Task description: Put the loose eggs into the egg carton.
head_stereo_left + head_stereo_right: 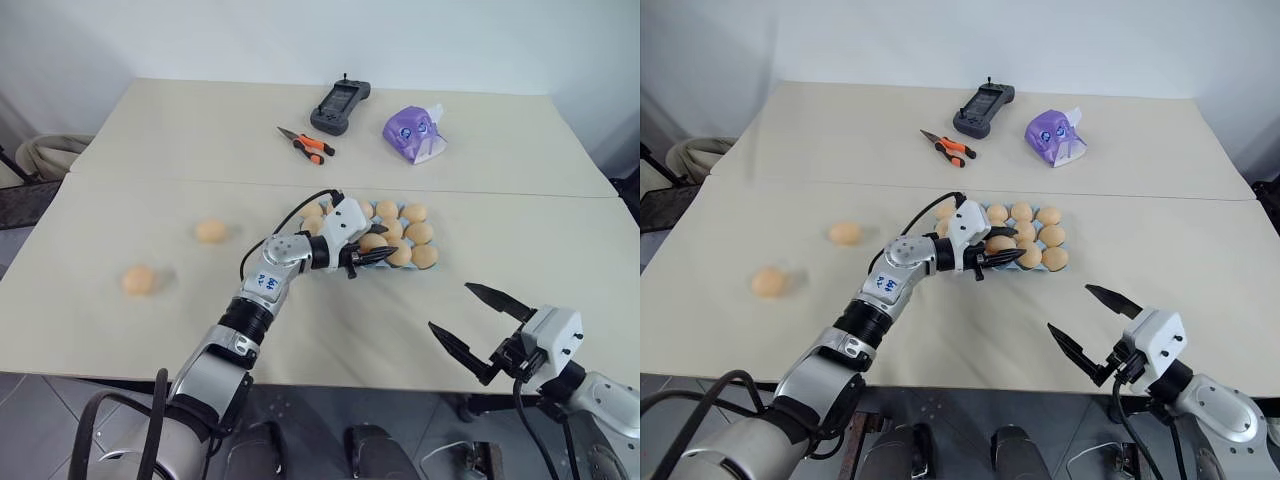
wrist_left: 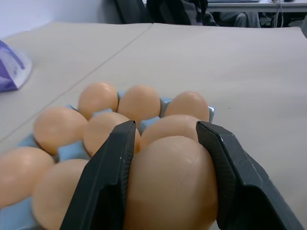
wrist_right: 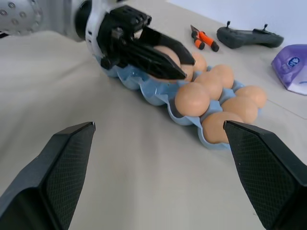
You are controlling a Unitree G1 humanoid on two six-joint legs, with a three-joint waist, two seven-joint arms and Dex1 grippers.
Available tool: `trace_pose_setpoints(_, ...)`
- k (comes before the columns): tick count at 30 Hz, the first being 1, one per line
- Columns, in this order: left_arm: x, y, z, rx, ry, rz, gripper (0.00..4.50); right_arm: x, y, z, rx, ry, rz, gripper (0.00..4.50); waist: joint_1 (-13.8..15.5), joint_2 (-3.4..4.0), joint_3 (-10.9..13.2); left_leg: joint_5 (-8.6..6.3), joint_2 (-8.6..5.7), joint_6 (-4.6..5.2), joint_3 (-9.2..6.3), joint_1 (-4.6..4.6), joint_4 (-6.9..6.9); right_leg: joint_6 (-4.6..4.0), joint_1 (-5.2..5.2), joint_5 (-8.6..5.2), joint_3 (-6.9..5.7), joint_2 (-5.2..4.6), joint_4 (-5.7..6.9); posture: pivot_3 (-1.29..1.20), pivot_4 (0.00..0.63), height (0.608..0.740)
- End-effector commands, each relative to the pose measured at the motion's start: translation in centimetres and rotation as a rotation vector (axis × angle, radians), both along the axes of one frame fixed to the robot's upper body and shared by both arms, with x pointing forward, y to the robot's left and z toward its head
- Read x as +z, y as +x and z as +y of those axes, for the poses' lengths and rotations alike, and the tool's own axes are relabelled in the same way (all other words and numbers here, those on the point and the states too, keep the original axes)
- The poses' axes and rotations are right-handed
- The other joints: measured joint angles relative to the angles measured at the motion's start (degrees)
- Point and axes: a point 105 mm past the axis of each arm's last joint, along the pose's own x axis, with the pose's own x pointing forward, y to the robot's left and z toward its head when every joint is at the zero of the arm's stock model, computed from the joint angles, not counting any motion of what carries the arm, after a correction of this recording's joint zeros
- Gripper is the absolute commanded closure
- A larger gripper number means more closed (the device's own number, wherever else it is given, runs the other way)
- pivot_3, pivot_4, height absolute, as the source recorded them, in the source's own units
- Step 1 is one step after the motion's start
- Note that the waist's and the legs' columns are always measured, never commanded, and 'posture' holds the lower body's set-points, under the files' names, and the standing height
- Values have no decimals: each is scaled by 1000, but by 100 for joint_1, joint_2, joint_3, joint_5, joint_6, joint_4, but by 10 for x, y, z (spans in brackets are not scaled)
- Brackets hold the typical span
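Pliers (image 1: 306,145), remote (image 1: 340,106), tissue pack (image 1: 414,134) behind egg carton (image 3: 158,98); left claw (image 1: 372,247) pinching egg (image 2: 170,184).

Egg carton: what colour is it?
Light blue, clearest in the right wrist view: egg carton.

Bare table (image 1: 330,330) before the egg carton (image 3: 158,98); pliers (image 1: 306,145) stand well behind.

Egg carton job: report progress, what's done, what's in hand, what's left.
Done: the egg carton already holds many eggs, its far side full. In hand: the left gripper is shut on an egg and holds it at the middle of the carton's near row. Left: two loose eggs lie on the table. The right gripper is open, holding nothing.
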Motion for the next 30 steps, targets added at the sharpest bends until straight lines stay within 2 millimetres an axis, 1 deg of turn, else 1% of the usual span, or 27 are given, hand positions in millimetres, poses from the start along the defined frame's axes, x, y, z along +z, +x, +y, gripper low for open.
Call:
trace_pose_setpoints(1, 13, 1, 0, -20, -10, -53, 2386, 14, -6, 1, -18, -6, -62, 0, 18, 0, 0, 0, 0, 0, 0, 0, 1, 0, 1, 0, -1, 0, 0, 0, 150, 740)
trace_pose_setpoints(2, 13, 2, 2, -16, -16, -52, 2053, 14, -7, 2, -20, -5, -60, 0, 26, 0, 0, 0, 0, 0, 0, 0, 0, 0, 1, 0, -1, 0, -1, 0, 150, 740)
trace_pose_setpoints(3, 14, 0, 5, -28, -20, -52, 1859, 14, -7, 2, -19, -5, -59, 0, 32, 0, 0, 0, -1, 0, 0, 0, 1, 0, 1, 0, 0, 0, 0, 0, 150, 740)
trace_pose_setpoints(4, 16, -1, 8, -37, -24, -71, 1479, 13, -6, 2, -18, -4, -58, 0, 36, 0, 0, 0, -1, 0, 1, 0, 1, 0, 1, 0, 0, 0, 0, 0, 150, 740)
trace_pose_setpoints(6, 19, -8, 14, -70, -31, -101, 844, 13, -5, 4, -6, -5, -54, 0, 46, 0, 0, 0, -1, 0, 2, 0, 3, 0, 2, 0, 0, -1, 2, 0, 150, 740)
trace_pose_setpoints(8, 20, -15, 25, -94, -39, -115, 252, 13, -2, 5, 12, -2, -54, 0, 41, 1, 0, 0, 0, 0, 2, 1, 1, 0, 1, 0, 0, 0, 4, 0, 150, 740)
trace_pose_setpoints(9, 19, -21, 35, -106, -39, -118, 252, 14, 0, 7, 24, -2, -53, 0, 41, 1, -1, 0, 1, -1, 3, 1, 0, 0, 1, 0, 0, 0, 5, 0, 150, 740)
trace_pose_setpoints(11, 16, -30, 62, -103, -33, -116, 252, 15, 4, 9, 59, -5, -52, 0, -8, 2, -1, 1, 6, -3, 7, 3, -3, 0, 0, 0, 1, 5, 7, 0, 150, 740)
trace_pose_setpoints(13, 9, -41, 94, -84, -9, -91, 252, 16, 8, 12, 99, -12, -51, 0, -47, 3, -2, 4, 11, -8, 7, 7, -5, -1, 1, 0, 0, 7, 13, 0, 150, 740)
trace_pose_setpoints(15, 6, -51, 121, -55, 9, -81, 252, 18, 12, 14, 132, -17, -53, 0, -69, 3, -1, 6, 16, -11, 5, 8, -4, -3, 0, -1, -1, 9, 19, 0, 150, 740)
trace_pose_setpoints(16, 7, -56, 137, -32, 10, -84, 252, 20, 13, 14, 152, -24, -54, 0, -71, 4, -1, 8, 16, -10, 0, 8, -4, -4, 2, -2, -5, 8, 22, 0, 150, 740)
trace_pose_setpoints(17, 8, -60, 146, -18, 10, -86, 252, 21, 13, 14, 166, -29, -55, 0, -68, 4, -1, 8, 16, -10, -2, 7, -2, -5, 3, -3, -8, 6, 22, 0, 150, 740)
trace_pose_setpoints(20, 14, -74, 186, 85, 41, -110, 252, 22, 16, 9, 218, -63, -42, 0, -50, 3, -1, 11, 13, 4, -8, 7, 0, -5, 11, -2, -15, -10, 21, 0, 150, 740)
trace_pose_setpoints(23, 20, -83, 217, 204, 69, -152, 252, 24, 20, 5, 254, -82, -39, 0, -60, 3, -1, 9, 10, 17, -7, 9, -2, -1, 20, 0, -17, -29, 13, 0, 150, 740)
trace_pose_setpoints(25, 23, -94, 237, 283, 61, -173, 252, 25, 22, 3, 269, -91, -37, 0, -76, 3, -1, 6, 4, 20, -7, 9, -5, -1, 20, 0, -18, -44, 13, 0, 150, 740)
trace_pose_setpoints(26, 23, -102, 247, 318, 60, -174, 252, 25, 24, 1, 275, -94, -34, 0, -78, 3, -1, 4, 4, 19, -6, 9, -8, -1, 20, 0, -19, -74, 11, 0, 150, 740)
trace_pose_setpoints(27, 21, -110, 255, 351, 61, -167, 115, 25, 25, 0, 277, -96, -32, 0, -92, 2, -1, 3, 2, 19, -6, 9, -11, -2, 19, 0, -22, -77, 9, 0, 150, 740)
trace_pose_setpoints(29, 11, -128, 268, 394, 84, -94, 115, 24, 29, -4, 279, -98, -28, 0, -110, 1, -1, 4, 5, 21, -5, 8, -17, -2, 17, -1, -21, -76, 2, 0, 150, 740)
trace_pose_setpoints(30, 6, -135, 275, 417, 120, -95, 115, 24, 31, -7, 275, -98, -27, 0, -119, 0, -1, 4, 7, 21, -6, 8, -21, -4, 18, -2, -24, -76, -2, 0, 150, 740)
